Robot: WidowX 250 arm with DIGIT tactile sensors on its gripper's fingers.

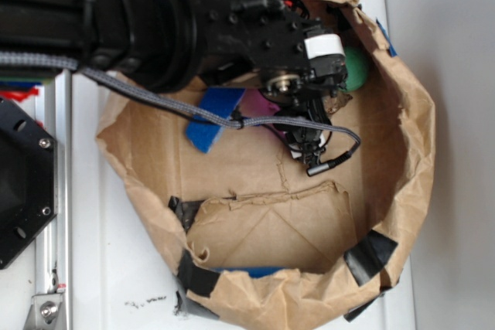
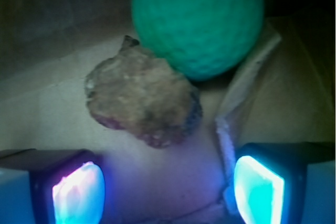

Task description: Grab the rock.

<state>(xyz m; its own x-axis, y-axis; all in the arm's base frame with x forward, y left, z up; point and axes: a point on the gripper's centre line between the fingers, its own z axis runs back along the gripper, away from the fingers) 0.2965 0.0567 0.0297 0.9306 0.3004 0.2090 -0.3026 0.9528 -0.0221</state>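
The rock (image 2: 143, 101), a lumpy brown-tan stone, lies on brown paper in the middle of the wrist view. It touches the round green ball (image 2: 198, 19) just above and to the right of it. My gripper (image 2: 168, 192) is open, and its two glowing pads (image 2: 79, 195) stand wide apart at the bottom of the view. The rock sits a little beyond the pads, with only bare paper between them. In the exterior view the black arm (image 1: 232, 28) reaches into the bag and covers part of the rock. Only an edge of the green ball (image 1: 356, 69) shows there.
Everything lies inside a low, crumpled brown paper bag (image 1: 414, 137) patched with black tape (image 1: 371, 256). A flat blue sponge (image 1: 210, 117) and a pink object (image 1: 259, 104) lie left of the gripper. A grey cable (image 1: 294, 123) loops under the arm. A paper fold (image 2: 233, 108) rises right of the rock.
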